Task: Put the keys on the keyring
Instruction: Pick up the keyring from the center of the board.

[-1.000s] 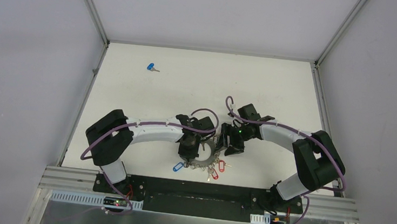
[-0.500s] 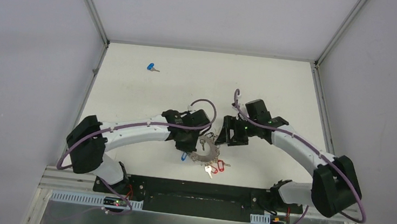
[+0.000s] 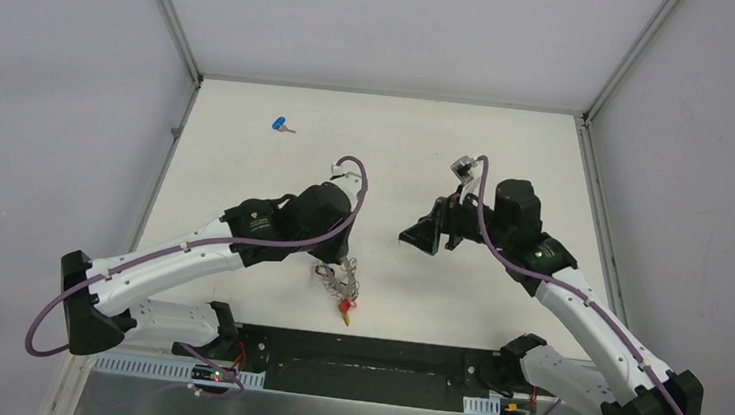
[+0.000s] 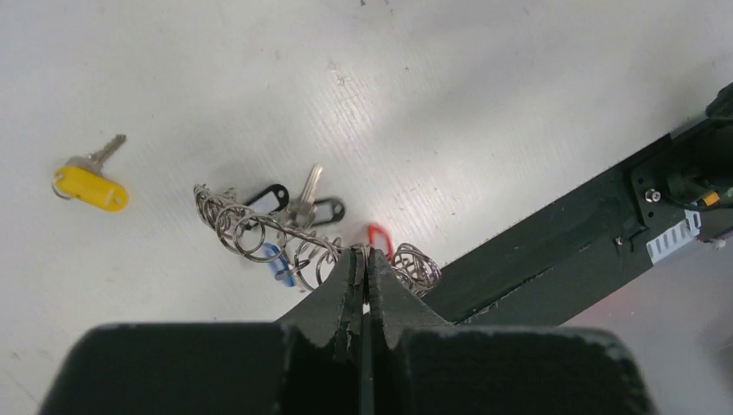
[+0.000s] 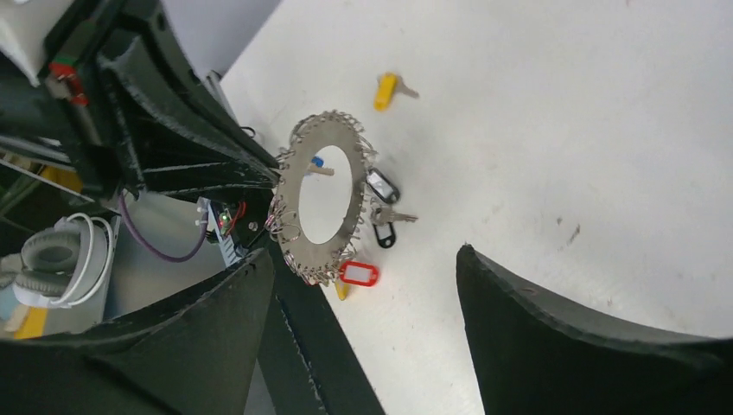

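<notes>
The keyring (image 5: 320,194) is a grey metal disc with a hole, fringed with small rings, keys and red, black and blue tags. It hangs upright above the table (image 3: 337,280). My left gripper (image 4: 366,255) is shut on its rim. One yellow-headed key (image 4: 89,186) lies loose on the table beyond the ring, also visible from the right wrist as the yellow key (image 5: 386,91). A blue-headed key (image 3: 280,125) lies far off at the back left. My right gripper (image 3: 419,237) stands open and empty, to the right of the ring and facing it.
The black base rail (image 3: 371,353) runs along the near edge, right below the hanging ring. White walls enclose the table (image 3: 508,160) on three sides. Purple cables loop over both wrists.
My left gripper has closed on the keyring and raised it off the table, turning it upright. The right gripper has risen and opened wider.
</notes>
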`<state>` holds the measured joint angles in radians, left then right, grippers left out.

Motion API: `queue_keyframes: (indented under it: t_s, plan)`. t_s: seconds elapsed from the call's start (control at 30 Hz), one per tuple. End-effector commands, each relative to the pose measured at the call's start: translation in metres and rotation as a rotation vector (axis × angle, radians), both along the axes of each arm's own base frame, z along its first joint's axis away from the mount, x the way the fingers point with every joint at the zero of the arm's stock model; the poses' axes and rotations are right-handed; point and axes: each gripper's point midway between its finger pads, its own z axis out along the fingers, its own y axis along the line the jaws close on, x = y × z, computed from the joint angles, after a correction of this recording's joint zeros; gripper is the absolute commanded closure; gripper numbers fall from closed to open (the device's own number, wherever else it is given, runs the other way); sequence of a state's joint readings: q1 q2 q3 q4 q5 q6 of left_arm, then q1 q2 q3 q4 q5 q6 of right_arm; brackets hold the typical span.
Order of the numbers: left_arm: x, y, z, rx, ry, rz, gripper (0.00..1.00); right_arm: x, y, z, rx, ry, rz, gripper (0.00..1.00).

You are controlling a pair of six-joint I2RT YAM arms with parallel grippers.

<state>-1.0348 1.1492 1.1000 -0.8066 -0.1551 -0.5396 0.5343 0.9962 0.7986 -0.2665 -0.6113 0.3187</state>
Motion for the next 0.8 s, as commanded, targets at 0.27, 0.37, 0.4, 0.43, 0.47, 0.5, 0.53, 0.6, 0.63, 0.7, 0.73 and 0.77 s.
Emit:
queue_keyframes:
  t_s: [0.27, 0.37, 0.4, 0.43, 0.47, 0.5, 0.53, 0.6, 0.63, 0.7, 0.73, 0.77]
  plan:
    - [-0.011, -0.044, 0.094, -0.36, -0.476, -0.414, 1.0, -0.034, 0.014, 0.068, 0.253, -0.524, 0.287, 0.12]
    - [-0.011, -0.046, 0.096, -0.385, -0.529, -0.439, 1.0, -0.035, 0.015, 0.063, 0.256, -0.513, 0.302, 0.15]
    - [-0.011, -0.046, 0.095, -0.384, -0.534, -0.441, 1.0, -0.035, 0.015, 0.06, 0.256, -0.503, 0.303, 0.16]
    - [-0.011, -0.047, 0.094, -0.382, -0.532, -0.443, 1.0, -0.035, 0.016, 0.058, 0.257, -0.494, 0.305, 0.19]
    - [-0.01, -0.047, 0.092, -0.378, -0.528, -0.439, 1.0, -0.036, 0.017, 0.056, 0.26, -0.485, 0.313, 0.22]
    - [-0.009, -0.048, 0.09, -0.377, -0.519, -0.434, 1.0, -0.037, 0.018, 0.053, 0.262, -0.474, 0.321, 0.25]
    - [-0.009, -0.049, 0.088, -0.377, -0.507, -0.428, 1.0, -0.038, 0.019, 0.049, 0.263, -0.463, 0.331, 0.27]
    - [-0.006, -0.05, 0.084, -0.379, -0.478, -0.394, 1.0, -0.043, 0.022, 0.041, 0.264, -0.44, 0.361, 0.3]
    - [-0.004, -0.051, 0.081, -0.383, -0.454, -0.367, 1.0, -0.046, 0.024, 0.037, 0.264, -0.424, 0.381, 0.3]
    - [0.002, -0.049, 0.078, -0.385, -0.415, -0.297, 1.0, -0.051, 0.029, 0.031, 0.256, -0.405, 0.404, 0.31]
    - [0.004, -0.048, 0.075, -0.384, -0.391, -0.272, 1.0, -0.052, 0.032, 0.027, 0.238, -0.398, 0.403, 0.3]
    - [0.008, -0.047, 0.074, -0.383, -0.378, -0.232, 1.0, -0.052, 0.033, 0.023, 0.213, -0.396, 0.389, 0.29]
